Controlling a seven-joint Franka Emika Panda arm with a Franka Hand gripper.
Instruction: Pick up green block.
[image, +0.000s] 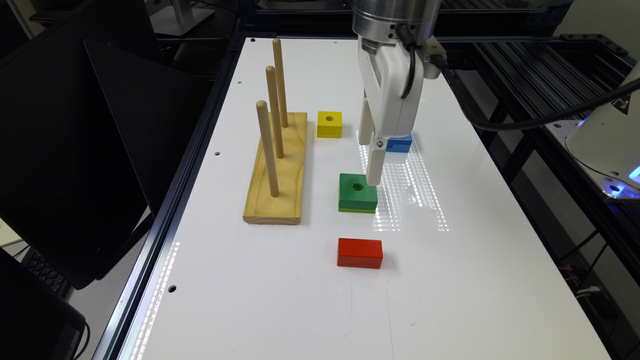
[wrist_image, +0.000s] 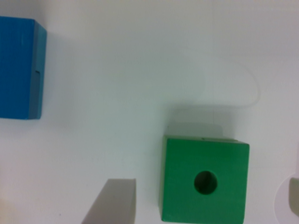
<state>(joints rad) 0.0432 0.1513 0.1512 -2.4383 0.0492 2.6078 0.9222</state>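
The green block (image: 358, 192) lay flat on the white tabletop (image: 450, 280), between the red block (image: 360, 253) nearer the camera and the yellow block (image: 329, 124) and blue block (image: 399, 143) farther off, with the wooden peg stand (image: 276, 170) to the exterior view's left. The hand (image: 371, 160) hung just above it, spread wide and holding nothing; in the wrist view one finger (wrist_image: 112, 201) stood on one side of the green block (wrist_image: 204, 185) and the edge of the other (wrist_image: 293, 196) showed on the far side.

The block sat nearer the first finger than the second, so a straight closing would likely push it sideways before both fingers met it. If the descent drifted, a fingertip could land on the block's top face instead of beside it, or the grip could catch only an edge and let it slip.

The fingertips were cut off by the wrist frame, so their height above the tabletop could not be told, and the blue block was partly hidden behind the hand
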